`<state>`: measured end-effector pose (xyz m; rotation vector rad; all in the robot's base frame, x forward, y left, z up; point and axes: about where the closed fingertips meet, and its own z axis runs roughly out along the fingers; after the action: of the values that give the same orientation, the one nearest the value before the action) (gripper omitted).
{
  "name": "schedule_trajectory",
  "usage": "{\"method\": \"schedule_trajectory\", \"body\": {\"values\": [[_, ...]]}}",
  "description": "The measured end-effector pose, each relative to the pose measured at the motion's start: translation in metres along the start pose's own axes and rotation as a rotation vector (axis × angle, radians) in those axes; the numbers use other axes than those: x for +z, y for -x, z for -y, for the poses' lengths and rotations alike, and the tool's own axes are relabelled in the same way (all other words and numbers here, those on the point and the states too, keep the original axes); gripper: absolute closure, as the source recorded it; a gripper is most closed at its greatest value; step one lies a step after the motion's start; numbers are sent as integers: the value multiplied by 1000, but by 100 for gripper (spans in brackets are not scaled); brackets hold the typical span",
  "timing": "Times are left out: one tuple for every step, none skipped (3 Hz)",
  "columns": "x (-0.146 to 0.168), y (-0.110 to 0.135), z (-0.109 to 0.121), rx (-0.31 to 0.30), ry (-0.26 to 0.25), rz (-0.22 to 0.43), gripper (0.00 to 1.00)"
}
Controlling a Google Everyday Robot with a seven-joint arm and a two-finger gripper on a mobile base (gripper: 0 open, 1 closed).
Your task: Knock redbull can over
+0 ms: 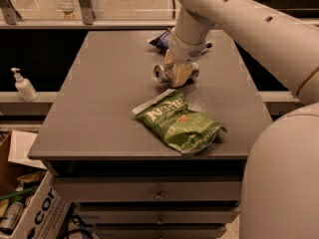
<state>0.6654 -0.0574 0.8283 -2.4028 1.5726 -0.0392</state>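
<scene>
The redbull can (161, 73) lies on its side on the grey table (99, 108), its silver end facing left; its other end shows to the right of the gripper. My gripper (179, 73), with tan tips, is down at the table directly over the can's middle and covers most of its body. The big white arm reaches in from the upper right.
A green chip bag (179, 124) lies just in front of the can. A dark blue snack bag (160, 39) lies behind the gripper, partly hidden by the arm. A soap bottle (22, 85) stands on a ledge at left. A cardboard box (35, 213) sits on the floor.
</scene>
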Motion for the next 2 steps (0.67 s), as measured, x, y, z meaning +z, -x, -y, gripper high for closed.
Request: {"method": "schedule_trajectory", "body": {"values": [[-3,0,2,-19,6,-1,12],[-4,1,3,-30,9,0,0]]}}
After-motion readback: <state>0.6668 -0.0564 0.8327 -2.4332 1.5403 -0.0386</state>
